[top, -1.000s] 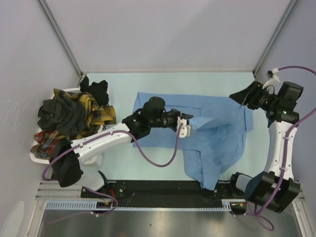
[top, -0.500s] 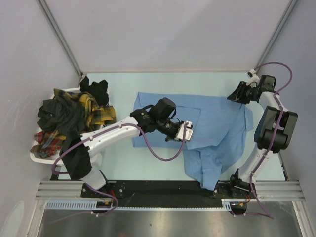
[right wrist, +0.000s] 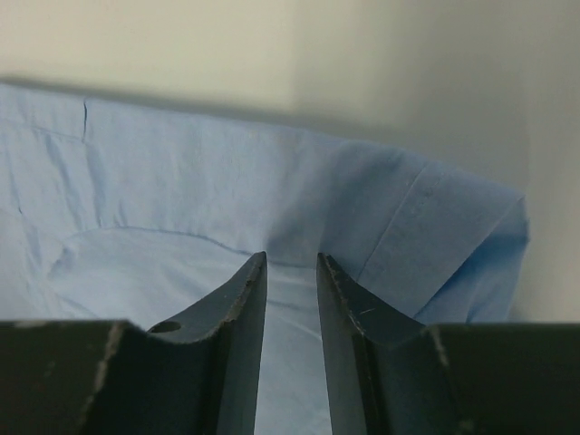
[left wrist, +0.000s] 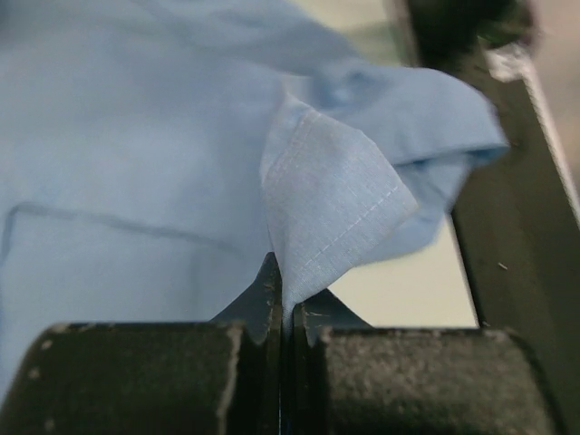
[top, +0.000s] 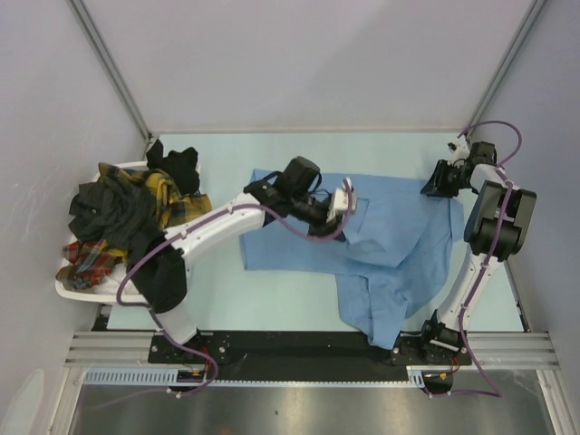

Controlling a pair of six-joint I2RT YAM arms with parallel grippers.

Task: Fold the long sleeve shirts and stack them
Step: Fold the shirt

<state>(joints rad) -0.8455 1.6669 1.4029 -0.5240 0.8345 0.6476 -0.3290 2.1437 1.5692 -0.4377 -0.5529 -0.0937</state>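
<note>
Far left, white basket (top: 77, 292) heaped with a dark shirt (top: 113, 213), a yellow-black plaid shirt (top: 177, 204) and a red plaid shirt (top: 86, 258). Mid-table (top: 217, 294), I see the light blue shirt (top: 399, 236) spread out, one part hanging over the near edge. Left gripper (left wrist: 283, 272) is above the shirt's middle, jaws pressed together on a stitched corner of blue cloth that stands up out of them. Right gripper (right wrist: 291, 258) is at the shirt's far right edge, jaws a narrow slit apart, tips down at the cloth; I cannot tell if any fabric is caught between them.
</note>
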